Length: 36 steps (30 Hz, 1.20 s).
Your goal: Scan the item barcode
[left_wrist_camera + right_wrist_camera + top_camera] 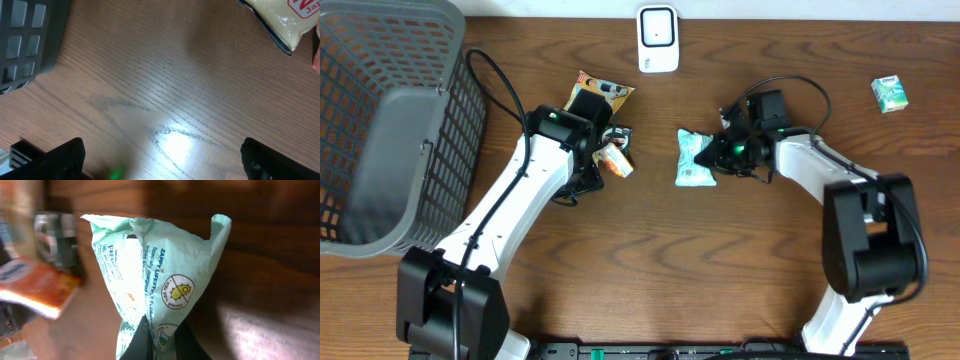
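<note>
Right fingers (142, 347): closed on the right-hand edge of the wipes pack (695, 158); in the wrist view the film is seen pinched and puckered between them. The pack is at mid-desk. Whether it is clear of the desk (165, 100) cannot be told.
Left fingers (65, 160): spread fully, nothing between them, bare desk beneath.

Step in hand, as judged: the pack is to be lifted and carried to the scanner (658, 38) at the middle of the far edge. Only thin film at one edge is gripped, so the pack is expected to hang and swing; a slow lift is advised. No barcode is made out in any view. The coded face should be found, turned to the scanner window and held flat, since a crumpled code is unlikely to read.

Count:
- wipes pack: 1
- scanner: 1
- basket (360, 120): 1, far-left corner
- orange pack (617, 162): 1, beside the left fingers
- yellow packet (600, 92): 1, beside the left fingers
- small green box (890, 93): 1, toward the far-right corner
</note>
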Tool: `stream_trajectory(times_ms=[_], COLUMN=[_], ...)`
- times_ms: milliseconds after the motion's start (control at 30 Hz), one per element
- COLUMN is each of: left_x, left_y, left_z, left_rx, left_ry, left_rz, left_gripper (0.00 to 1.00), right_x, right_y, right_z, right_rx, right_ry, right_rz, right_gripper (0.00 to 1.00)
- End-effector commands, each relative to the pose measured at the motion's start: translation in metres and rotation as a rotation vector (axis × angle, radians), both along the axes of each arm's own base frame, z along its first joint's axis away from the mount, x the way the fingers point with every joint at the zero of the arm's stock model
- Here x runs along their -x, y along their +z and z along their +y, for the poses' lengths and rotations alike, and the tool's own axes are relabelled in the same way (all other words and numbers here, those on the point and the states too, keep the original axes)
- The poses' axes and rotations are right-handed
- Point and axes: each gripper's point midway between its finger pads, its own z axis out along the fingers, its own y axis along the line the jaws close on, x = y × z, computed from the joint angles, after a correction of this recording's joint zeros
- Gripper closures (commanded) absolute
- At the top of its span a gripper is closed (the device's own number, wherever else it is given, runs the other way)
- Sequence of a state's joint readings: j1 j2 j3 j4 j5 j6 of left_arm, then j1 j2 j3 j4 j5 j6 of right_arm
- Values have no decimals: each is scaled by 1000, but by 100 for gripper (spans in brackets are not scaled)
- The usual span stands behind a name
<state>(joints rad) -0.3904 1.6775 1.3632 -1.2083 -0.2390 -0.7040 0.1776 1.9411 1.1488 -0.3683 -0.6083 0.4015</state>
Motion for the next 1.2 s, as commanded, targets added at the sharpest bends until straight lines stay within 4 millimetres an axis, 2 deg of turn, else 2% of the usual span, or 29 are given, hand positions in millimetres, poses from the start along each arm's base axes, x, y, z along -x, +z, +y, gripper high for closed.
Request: stream_trajectory(times_ms=[0,300,500,633,1167], left_x=[2,2,2,2,2], left_y=[1,1,1,1,1], left_z=[5,5,5,5,5], left_rx=[-17,-17,-17,-17,-17], left_ry=[10,10,11,11,10], left_rz=[-2,-2,-2,-2,-2], left_gripper=[2,2,2,2,3], right_x=[-5,4,17,23,30], right_y=[62,160,206,217,216], right_z=[7,11,11,13,25], right_rx=[-70,-112,-145,-163,-177], right_ry=[61,96,105,112,137], right_rz=[-167,-418,-524,-540,-525], right_gripper=[99,98,99,99,98])
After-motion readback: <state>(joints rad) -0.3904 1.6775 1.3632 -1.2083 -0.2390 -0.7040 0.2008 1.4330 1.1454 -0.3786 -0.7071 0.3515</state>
